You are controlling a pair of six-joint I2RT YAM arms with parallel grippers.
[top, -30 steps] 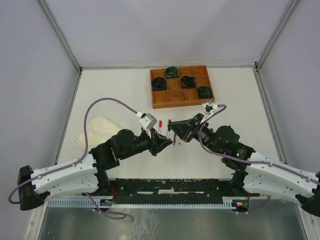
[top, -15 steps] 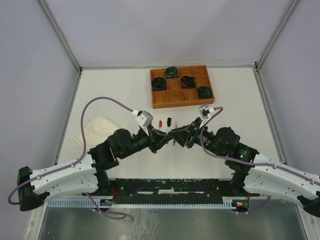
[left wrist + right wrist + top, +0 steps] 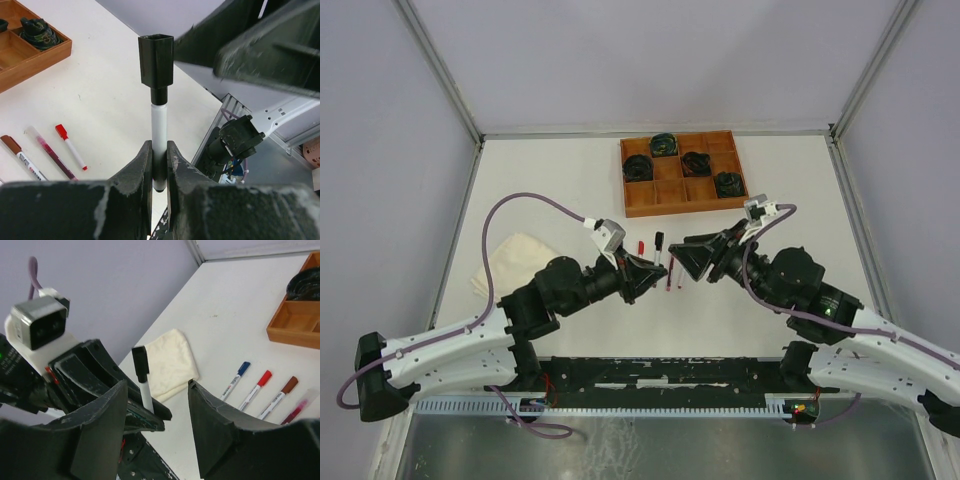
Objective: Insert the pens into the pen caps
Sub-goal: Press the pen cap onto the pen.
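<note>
**Clerk:** Entry one, the step in hand at the left claw point(image 3: 159, 162)?

**Checker:** Judged to be seating the black cap point(image 3: 156, 59) on the pen point(image 3: 159, 122). The cap looks on, with a dark collar showing beneath it. Whether it is pushed fully home, cannot tell. To do it well, keep the barrel upright and the pinch low. Press only along the pen's length. Draw the other claw off straight, so the cap is not dragged askew.

**Clerk:** Left claw, state?

**Checker:** Pressed together on the lower white barrel, centre of the left wrist view. Both fingers touch it, and the cap is well above them.

**Clerk:** Right claw point(image 3: 157, 390)?

**Checker:** Spread wide, holding nothing, touching nothing. In the right wrist view the capped pen shows in the gap between its fingers, but beyond them and apart.

**Clerk:** Outward, on the table point(image 3: 570, 180)?

**Checker:** Four more lie side by side at the lower right of the right wrist view:
- blue-capped pen point(image 3: 238, 376)
- red-capped pen point(image 3: 257, 385)
- brown-capped pen point(image 3: 281, 392)
- pinkish pen point(image 3: 300, 407), cap colour unclear

The cream cloth point(image 3: 172, 362) is at the centre of that view. The wooden tray point(image 3: 670, 192) is at the upper centre of the overhead view, with dark cable bundles point(image 3: 696, 162) in some compartments.
</note>
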